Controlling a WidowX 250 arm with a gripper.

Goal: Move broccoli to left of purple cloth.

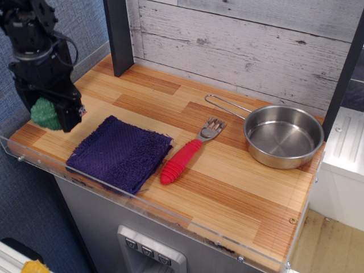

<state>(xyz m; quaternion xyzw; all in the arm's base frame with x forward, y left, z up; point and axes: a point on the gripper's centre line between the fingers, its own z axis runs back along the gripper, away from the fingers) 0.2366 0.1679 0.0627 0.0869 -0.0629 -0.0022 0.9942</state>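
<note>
My black gripper (50,112) is at the far left of the wooden counter, shut on the green lumpy broccoli (44,113). It holds the broccoli just above the counter, to the left of the purple cloth (120,152). The cloth lies flat near the counter's front left edge. Part of the broccoli is hidden behind the fingers (68,114).
A fork with a red handle (186,154) lies right of the cloth. A steel pan (282,136) stands at the right. A clear acrylic rim (34,165) runs along the front and left edges. A dark post (119,35) stands at the back left.
</note>
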